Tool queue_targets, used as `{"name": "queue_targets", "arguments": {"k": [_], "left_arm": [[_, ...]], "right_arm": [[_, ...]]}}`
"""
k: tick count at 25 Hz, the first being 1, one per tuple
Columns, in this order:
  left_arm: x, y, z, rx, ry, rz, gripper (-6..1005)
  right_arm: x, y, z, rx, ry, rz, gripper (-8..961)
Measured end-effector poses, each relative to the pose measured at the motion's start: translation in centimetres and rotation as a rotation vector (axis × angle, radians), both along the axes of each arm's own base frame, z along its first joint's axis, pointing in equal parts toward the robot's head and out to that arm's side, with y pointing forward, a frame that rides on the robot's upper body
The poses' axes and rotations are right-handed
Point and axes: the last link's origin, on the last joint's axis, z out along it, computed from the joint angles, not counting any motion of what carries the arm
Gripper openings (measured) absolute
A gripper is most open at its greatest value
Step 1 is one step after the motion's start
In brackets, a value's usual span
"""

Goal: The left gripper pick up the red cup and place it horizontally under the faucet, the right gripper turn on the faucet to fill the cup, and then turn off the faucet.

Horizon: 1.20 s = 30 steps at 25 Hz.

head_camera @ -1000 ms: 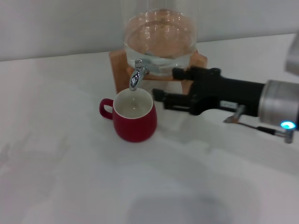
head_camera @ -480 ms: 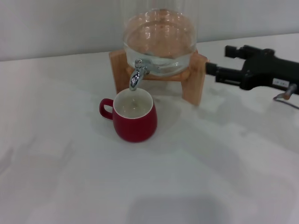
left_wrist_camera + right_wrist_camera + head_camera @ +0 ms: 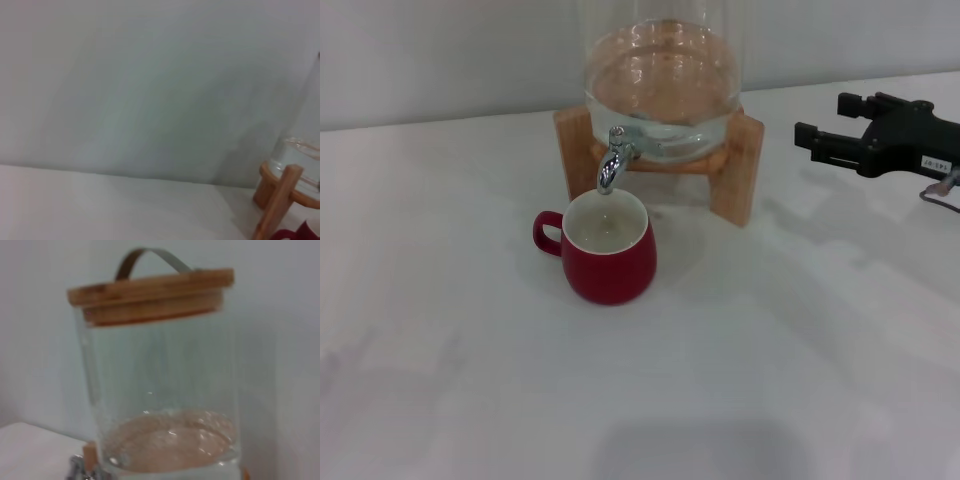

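The cup (image 3: 607, 250) stands upright under the faucet (image 3: 611, 166); the right gripper (image 3: 825, 132), jaws spread, hangs well right. If the lever isn't fully closed, drips could overfill the cup

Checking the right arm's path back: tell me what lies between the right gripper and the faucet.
In the head view, the wooden stand's right leg stands between the right gripper and the faucet; the rest is bare white table.
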Motion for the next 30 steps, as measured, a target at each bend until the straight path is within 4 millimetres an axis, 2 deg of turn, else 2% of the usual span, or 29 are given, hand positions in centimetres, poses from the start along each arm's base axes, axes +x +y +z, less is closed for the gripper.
{"name": "queue_targets", "arguments": {"k": [4,8,13,24,30], "left_arm": [[-0.6,0.5,-1.6,-0.006,-0.041,-0.016,875],[-0.5,0.7,-2.4,-0.03,-0.024,-0.057,875],[-0.1,0.8,-2.6,-0.036,0.003,-0.112,876],[0.1,1.2,-2.5,-0.02,-0.022,-0.115,876],[0.2,1.2,-2.4,-0.015,-0.03,-0.115,876]], "right_arm": [[1.0,0.7,0.0,0.036,-0.017,-0.042,796],[2.0,1.1,0.9,0.079,-0.026,-0.076,796],[3.3,1.1,2.4,0.102,0.004,-0.102,796],[4.8,0.6,4.4,0.156,0.003,-0.13,796],[5.0,0.6,4.6,0.161,0.005,-0.135,796]]}}
